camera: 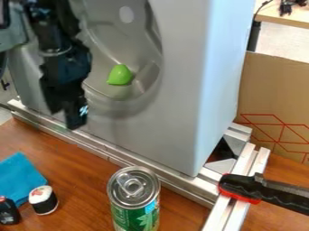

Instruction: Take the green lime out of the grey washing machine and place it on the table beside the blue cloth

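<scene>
Green object (120, 75) rests in recess of grey housing (176, 103), view-right of and above gripper (75, 118). Jaws: clenched or released, cannot tell.

The black, segmented robot arm (63, 72) has chunky, angular surfaces with a faint bluish sheen. A dark grey, rounded band (55, 52) crosses its upper part, and a small, pale blue-white patch (84, 109) stands out near its narrower, blocky lower end.
</scene>
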Action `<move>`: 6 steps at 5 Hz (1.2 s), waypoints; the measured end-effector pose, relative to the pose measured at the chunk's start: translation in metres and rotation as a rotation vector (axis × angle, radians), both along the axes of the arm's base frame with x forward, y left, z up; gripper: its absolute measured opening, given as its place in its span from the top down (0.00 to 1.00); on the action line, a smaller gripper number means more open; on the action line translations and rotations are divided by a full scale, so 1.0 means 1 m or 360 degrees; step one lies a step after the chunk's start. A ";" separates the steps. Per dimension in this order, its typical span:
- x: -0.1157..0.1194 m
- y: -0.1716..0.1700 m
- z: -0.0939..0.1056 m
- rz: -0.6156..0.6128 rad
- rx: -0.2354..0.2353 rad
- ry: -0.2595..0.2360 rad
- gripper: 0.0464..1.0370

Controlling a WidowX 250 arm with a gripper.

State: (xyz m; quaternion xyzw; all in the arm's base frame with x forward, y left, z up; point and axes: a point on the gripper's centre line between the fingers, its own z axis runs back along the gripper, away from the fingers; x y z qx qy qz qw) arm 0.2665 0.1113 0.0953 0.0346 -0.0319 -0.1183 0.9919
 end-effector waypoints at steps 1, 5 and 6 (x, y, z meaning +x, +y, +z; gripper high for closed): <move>0.023 0.003 0.016 -0.0043 0.0018 -0.0168 0.04; 0.087 0.015 0.006 -0.0174 0.0104 -0.0193 0.04; 0.093 0.014 -0.007 -0.0207 0.0076 -0.0171 0.04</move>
